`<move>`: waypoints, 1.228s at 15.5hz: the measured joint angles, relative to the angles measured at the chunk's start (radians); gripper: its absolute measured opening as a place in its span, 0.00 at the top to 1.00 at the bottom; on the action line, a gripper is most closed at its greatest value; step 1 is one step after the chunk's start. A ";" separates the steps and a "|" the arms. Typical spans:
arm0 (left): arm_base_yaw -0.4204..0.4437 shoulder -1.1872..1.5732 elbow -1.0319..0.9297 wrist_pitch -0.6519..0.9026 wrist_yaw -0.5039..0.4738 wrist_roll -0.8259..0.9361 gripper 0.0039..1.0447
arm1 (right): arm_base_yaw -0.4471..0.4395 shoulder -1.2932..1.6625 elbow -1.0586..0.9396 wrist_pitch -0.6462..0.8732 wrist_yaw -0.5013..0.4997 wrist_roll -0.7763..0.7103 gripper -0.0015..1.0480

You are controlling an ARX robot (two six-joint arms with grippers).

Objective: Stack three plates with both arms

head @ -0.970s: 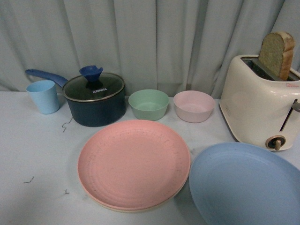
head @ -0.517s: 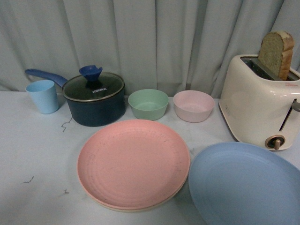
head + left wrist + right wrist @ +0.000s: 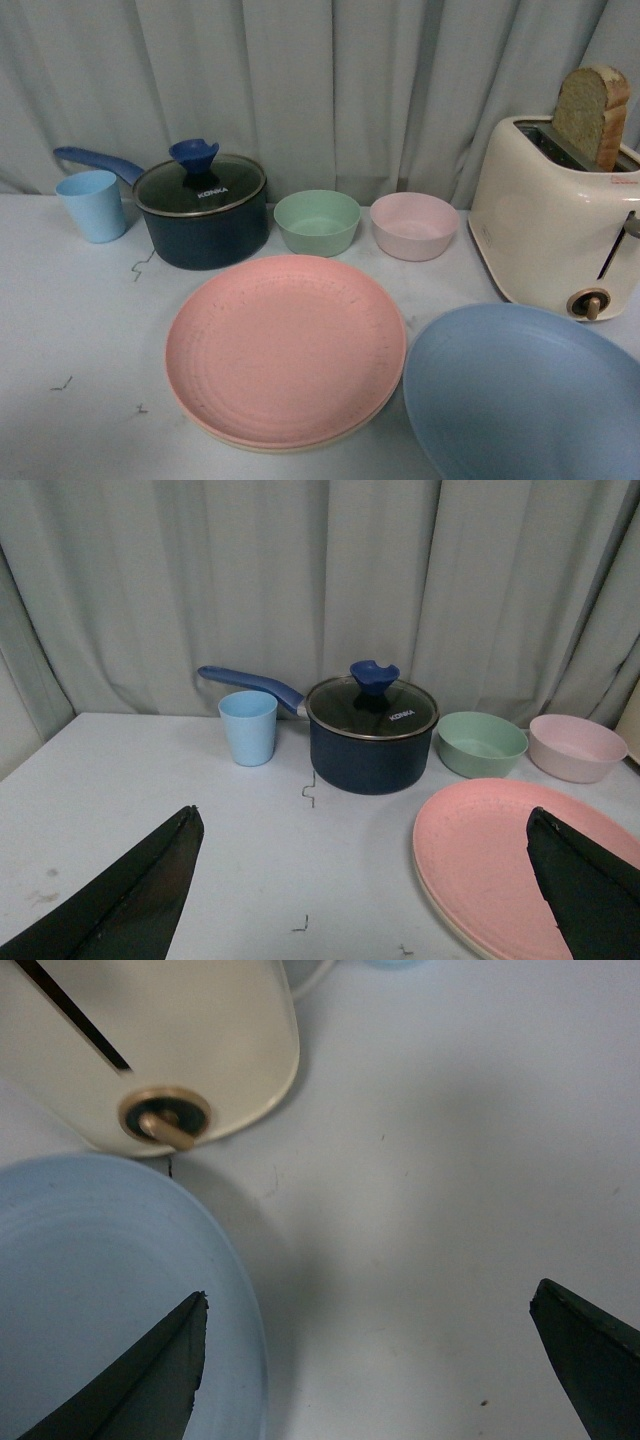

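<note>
The pink plate point(image 3: 285, 345) lies on the beige plate point(image 3: 300, 442), whose rim shows under it, in the middle of the table. The light blue plate point(image 3: 525, 395) lies at the front right, apart from them. Neither arm shows in the front view. My left gripper point(image 3: 365, 830) is open and empty, with the pink plate point(image 3: 505, 855) by one finger and the beige rim point(image 3: 440, 920) below it. My right gripper point(image 3: 370, 1305) is open and empty above the table, one finger over the edge of the light blue plate point(image 3: 90, 1280).
Along the back stand a light blue cup point(image 3: 92, 205), a dark blue lidded pot point(image 3: 202, 212), a green bowl point(image 3: 317, 222) and a pink bowl point(image 3: 413, 226). A cream toaster point(image 3: 555, 215) with bread stands at the right, close behind the blue plate. A curtain hangs behind.
</note>
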 joint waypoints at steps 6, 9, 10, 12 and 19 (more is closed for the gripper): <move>0.000 0.000 0.000 0.000 0.000 0.000 0.06 | 0.107 0.289 0.140 -0.062 0.070 0.093 0.06; 0.000 0.000 0.000 0.000 0.000 0.000 0.06 | 0.140 0.329 0.154 -0.063 0.081 0.123 0.06; 0.000 0.000 0.000 0.000 0.000 0.000 0.06 | 0.140 0.330 0.154 -0.061 0.083 0.127 0.10; 0.000 0.000 0.000 0.000 0.000 0.000 0.06 | 0.139 0.331 0.153 -0.055 0.084 0.130 0.32; 0.000 0.000 0.000 0.000 0.000 0.000 0.06 | 0.074 0.232 0.080 -0.044 -0.046 0.129 0.97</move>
